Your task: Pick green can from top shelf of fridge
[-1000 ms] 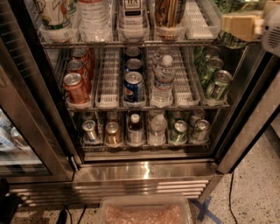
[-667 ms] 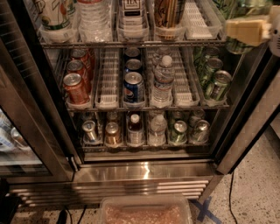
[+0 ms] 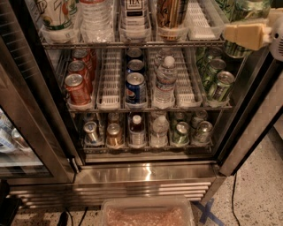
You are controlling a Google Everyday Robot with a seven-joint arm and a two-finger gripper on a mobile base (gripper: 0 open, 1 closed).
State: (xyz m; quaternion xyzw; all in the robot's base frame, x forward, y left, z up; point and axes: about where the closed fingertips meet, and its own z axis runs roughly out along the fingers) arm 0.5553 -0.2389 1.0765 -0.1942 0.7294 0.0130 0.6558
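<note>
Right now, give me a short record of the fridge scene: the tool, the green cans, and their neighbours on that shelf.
tool: upper right, in front of the right end of the uppermost visible shelf
green cans: right lane of the next shelf down, upright, silver lids showing
same shelf, leftward: water bottle, Pepsi cans, red cola cans
behind tool: green containers, type unclear
fridge: door open

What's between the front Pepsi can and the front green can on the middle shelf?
In the camera view: a clear water bottle, then an empty white lane tray. The gripper is higher, at the upper right.
</note>
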